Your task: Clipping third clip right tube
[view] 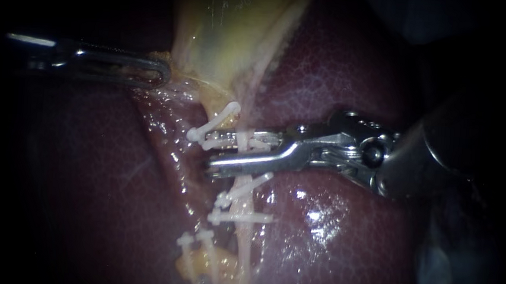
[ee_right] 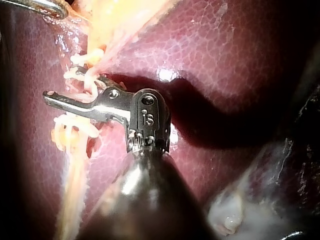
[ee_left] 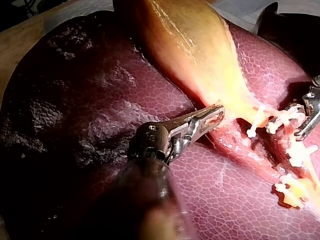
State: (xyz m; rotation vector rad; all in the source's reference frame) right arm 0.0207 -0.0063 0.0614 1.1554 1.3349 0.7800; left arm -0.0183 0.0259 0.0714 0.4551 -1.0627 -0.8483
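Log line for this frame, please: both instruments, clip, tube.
right instrument: jaws open astride right tube | white clip at its upper jaw | other clips lower on tube | left instrument: at gallbladder neck

gallbladder [view: 231, 27] cut by top edge, left instrument [view: 164, 73] shaft lost in darkness

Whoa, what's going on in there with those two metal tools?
The right instrument has its jaws open around the right tube, just below the gallbladder, with a white clip lying along one jaw. Other clips already sit further down. The left instrument touches tissue at the gallbladder's narrow end, over the liver.
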